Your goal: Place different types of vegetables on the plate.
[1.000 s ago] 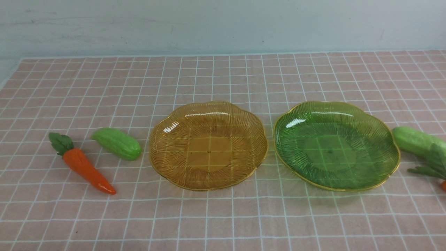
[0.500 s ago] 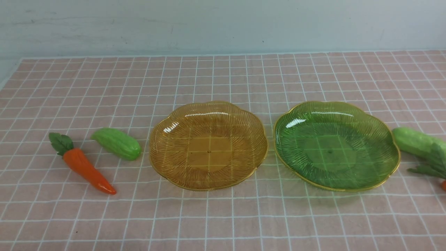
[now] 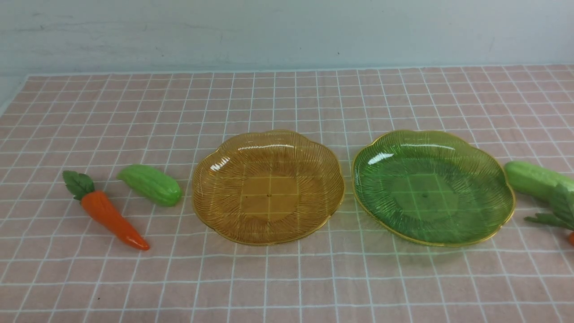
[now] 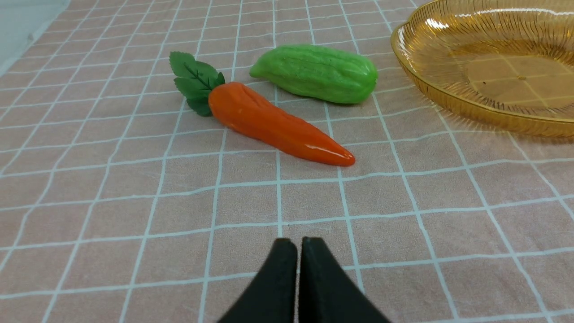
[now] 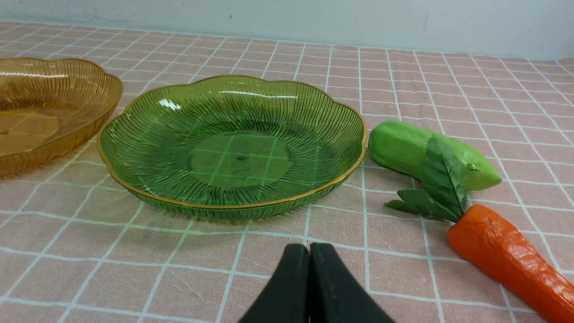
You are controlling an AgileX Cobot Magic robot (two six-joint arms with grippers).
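An amber plate (image 3: 268,186) and a green plate (image 3: 432,187) lie side by side, both empty. Left of the amber plate lie an orange carrot (image 3: 112,217) and a light-green gourd (image 3: 150,184); both also show in the left wrist view, the carrot (image 4: 278,123) and the gourd (image 4: 316,72). At the right edge lie a second gourd (image 3: 533,179) and the leafy top of a second carrot (image 3: 556,211); the right wrist view shows that gourd (image 5: 403,150) and carrot (image 5: 511,255). My left gripper (image 4: 298,244) is shut and empty, short of the carrot. My right gripper (image 5: 309,249) is shut and empty, short of the green plate (image 5: 231,143).
A pink cloth with a white grid (image 3: 287,278) covers the table. A pale wall (image 3: 287,31) runs behind its far edge. The amber plate also shows in the left wrist view (image 4: 448,101) and the right wrist view (image 5: 49,107).
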